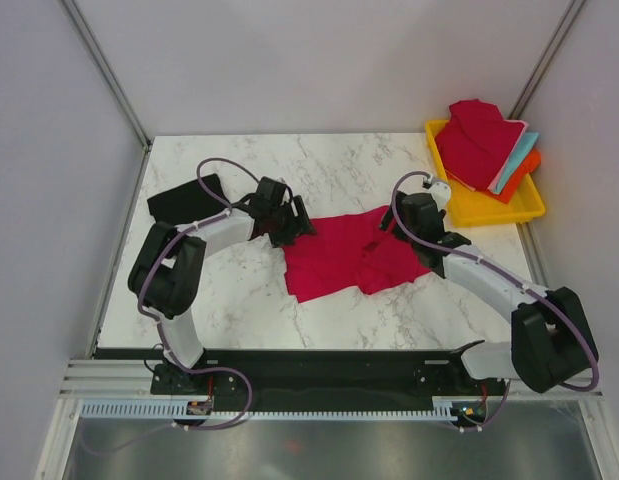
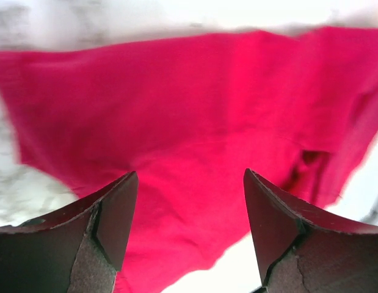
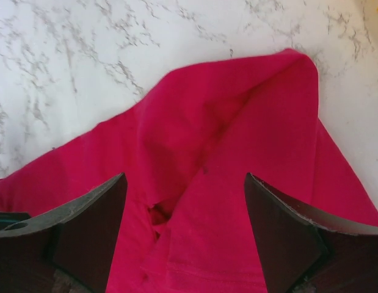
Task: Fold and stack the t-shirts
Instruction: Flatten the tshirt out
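On table (image 1: 239, 300) centre, crimson t-shirt (image 1: 339, 262) lies spread, rumpled. Left gripper (image 2: 190, 173) over its left edge, fingers apart, holding nothing. Right gripper (image 3: 184, 176) over its right side, also apart. Black t-shirt (image 1: 184, 200) far left.

Our left arm (image 1: 214, 232) and right arm (image 1: 489, 275) both rise from the near edge, bend at the elbow and reach inward toward the middle. Our left claw (image 1: 289, 232) (image 2: 190, 177) points downward with its jaws spread wide. Our right claw (image 1: 409, 225) (image 3: 185, 178) tilts down too, jaws wide apart.
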